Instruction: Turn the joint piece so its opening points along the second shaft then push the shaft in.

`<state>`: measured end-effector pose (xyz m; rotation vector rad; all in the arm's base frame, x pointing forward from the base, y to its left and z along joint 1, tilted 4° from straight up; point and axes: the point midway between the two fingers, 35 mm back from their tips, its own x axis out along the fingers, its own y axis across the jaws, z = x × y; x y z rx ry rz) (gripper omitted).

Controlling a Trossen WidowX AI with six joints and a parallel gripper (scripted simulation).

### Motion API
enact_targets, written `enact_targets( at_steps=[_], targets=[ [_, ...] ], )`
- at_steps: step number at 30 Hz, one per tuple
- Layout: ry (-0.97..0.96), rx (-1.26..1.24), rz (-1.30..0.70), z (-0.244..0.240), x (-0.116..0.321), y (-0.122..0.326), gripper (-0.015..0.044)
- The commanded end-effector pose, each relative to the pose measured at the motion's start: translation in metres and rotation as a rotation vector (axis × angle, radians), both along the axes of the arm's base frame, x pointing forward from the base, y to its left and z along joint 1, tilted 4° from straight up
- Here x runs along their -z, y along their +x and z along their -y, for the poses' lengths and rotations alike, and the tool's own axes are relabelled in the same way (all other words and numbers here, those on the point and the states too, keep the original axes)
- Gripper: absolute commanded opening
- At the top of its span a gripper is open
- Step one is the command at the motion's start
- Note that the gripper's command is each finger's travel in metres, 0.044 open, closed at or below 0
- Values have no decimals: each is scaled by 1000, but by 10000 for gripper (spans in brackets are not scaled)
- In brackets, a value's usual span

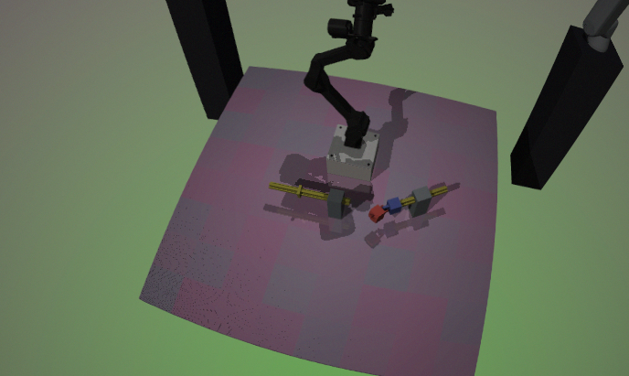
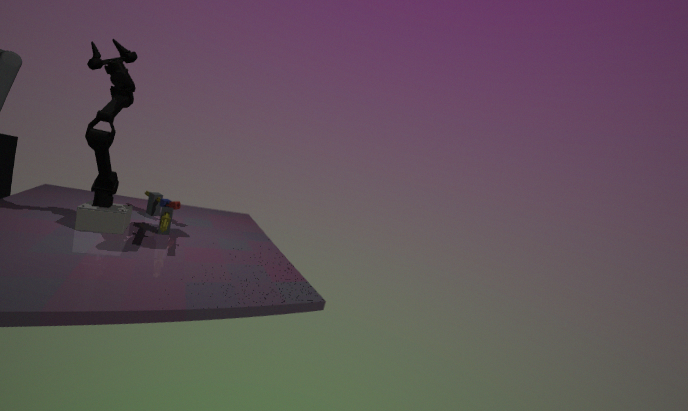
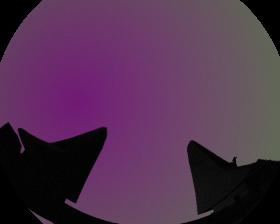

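Observation:
A yellow fixed shaft (image 1: 439, 190) runs through a grey block (image 1: 421, 201) (image 2: 152, 204) at the right in the top view. On its inner end sit a blue part (image 1: 394, 205) and the red joint piece (image 1: 376, 213) (image 2: 175, 205), which is angled down-left; its opening's exact direction is hard to tell. A second yellow shaft (image 1: 283, 188) (image 2: 164, 222), with a collar, runs through another grey block (image 1: 335, 204). Its short inner end shows beyond the block, apart from the red piece. My gripper (image 2: 103, 40) (image 3: 148, 139) is open and empty, raised high above the arm's base, far from the parts.
The arm's white base block (image 1: 350, 166) (image 2: 102, 219) stands close behind the shafts on the patchy table (image 1: 334, 326) (image 2: 126, 297). Dark pillars (image 1: 204, 52) (image 1: 560, 107) stand beyond the table's left and right sides. A grey arm-like part (image 1: 605, 17) tops the right pillar.

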<state>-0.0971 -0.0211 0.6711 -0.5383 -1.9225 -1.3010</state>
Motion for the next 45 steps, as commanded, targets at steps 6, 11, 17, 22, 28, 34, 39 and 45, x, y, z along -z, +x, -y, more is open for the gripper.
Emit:
enact_targets(
  at_steps=[6, 11, 17, 22, 28, 34, 39, 45],
  targets=[
    [-57, 18, -1, -12, 0, 0, 440],
    [-140, 128, 18, -63, 8, 6, 440],
    [-251, 284, 30, -127, 24, 27, 440],
    [-337, 421, 51, -183, 46, 60, 440],
    [-446, 583, 77, -242, 84, 115, 440],
    [-566, 730, 88, -282, 131, 182, 440],
    [-687, 843, 65, -299, 179, 249, 440],
    [-831, 970, 32, -293, 245, 329, 440]
  ],
)
